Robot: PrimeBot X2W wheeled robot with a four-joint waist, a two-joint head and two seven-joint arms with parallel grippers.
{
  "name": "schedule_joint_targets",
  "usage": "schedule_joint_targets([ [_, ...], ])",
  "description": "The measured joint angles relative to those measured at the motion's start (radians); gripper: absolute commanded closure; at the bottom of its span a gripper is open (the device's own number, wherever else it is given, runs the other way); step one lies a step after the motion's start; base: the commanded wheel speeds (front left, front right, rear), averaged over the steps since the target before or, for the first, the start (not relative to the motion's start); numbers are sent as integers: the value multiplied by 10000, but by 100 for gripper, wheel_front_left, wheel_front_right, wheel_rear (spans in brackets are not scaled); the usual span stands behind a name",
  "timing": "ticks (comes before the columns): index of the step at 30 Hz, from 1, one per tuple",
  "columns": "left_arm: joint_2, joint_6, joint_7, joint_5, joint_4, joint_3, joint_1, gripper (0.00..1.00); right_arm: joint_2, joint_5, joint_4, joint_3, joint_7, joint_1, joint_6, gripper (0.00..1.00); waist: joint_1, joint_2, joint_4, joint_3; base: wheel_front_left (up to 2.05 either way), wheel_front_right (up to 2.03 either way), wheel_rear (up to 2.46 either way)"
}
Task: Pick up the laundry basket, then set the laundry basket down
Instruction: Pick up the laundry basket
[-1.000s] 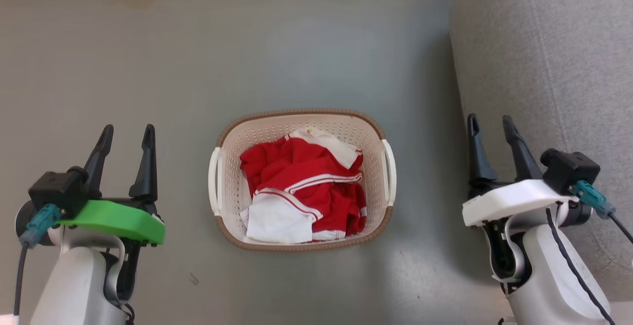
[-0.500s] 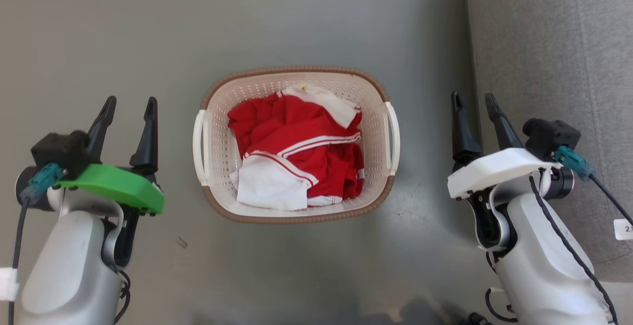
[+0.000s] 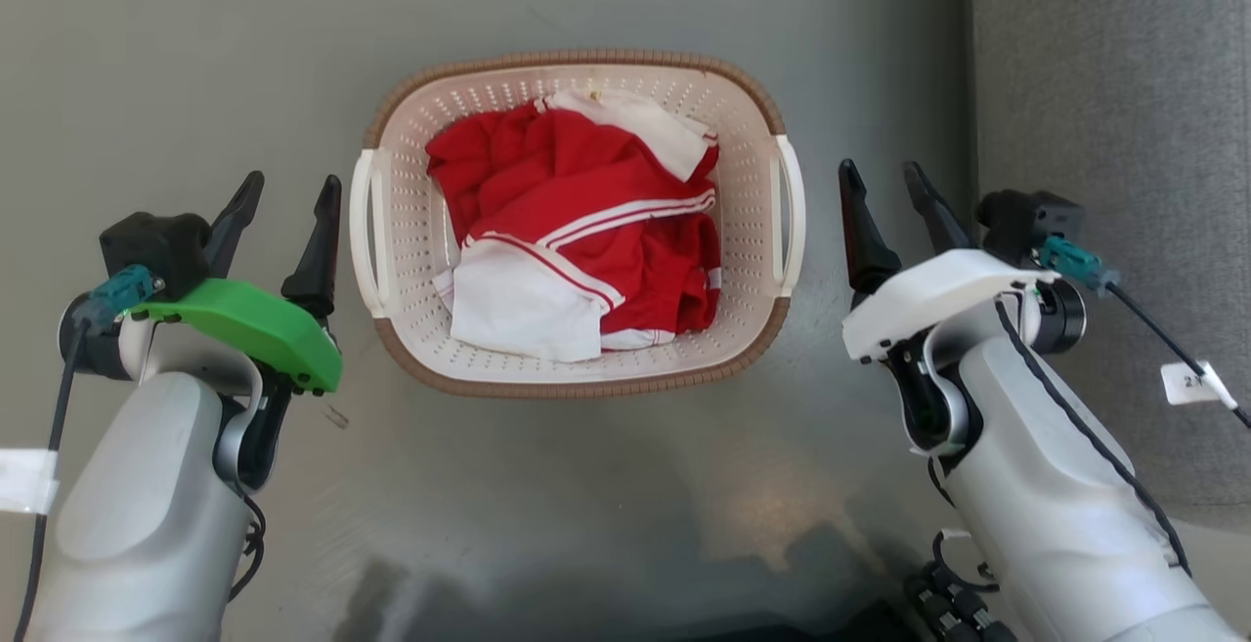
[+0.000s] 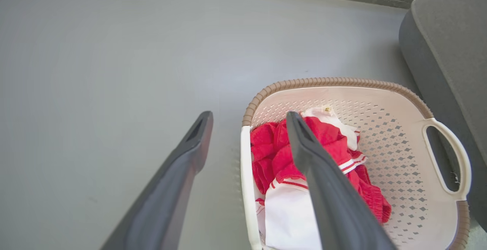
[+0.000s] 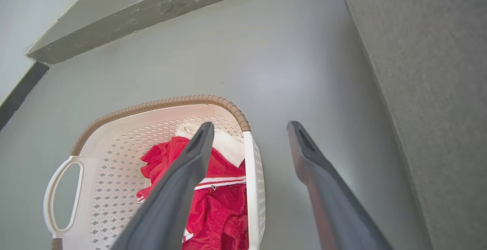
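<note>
Gap closed since a second ago: left hand [image 3: 293, 183], open and empty, now just beside the laundry basket [image 3: 577, 61]; right hand [image 3: 880, 170] the same, open. Basket sits on floor [image 3: 195, 56] between both hands, untouched. Grasp of handles [image 3: 794, 212] next, likely

Left gripper [image 3: 295, 180] sits around 9 o'clock, right gripper [image 3: 880, 168] around 3, both with fingers spread, tips leaning toward 1 and 11.

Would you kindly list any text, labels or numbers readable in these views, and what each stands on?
"2" on the white tag beside the right arm; what follows is too blurred to read.
The white tape by the left arm: no legible writing.
The laundry basket: no text.
</note>
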Motion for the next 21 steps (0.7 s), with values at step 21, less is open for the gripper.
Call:
schedule_joint_targets([
  [21,407,0,1095,-1371,1060,-1720,-1584,0,-73,1764,1430,1768,0,-1775,-130,0,-1,0,-186,1692,0,0,0],
])
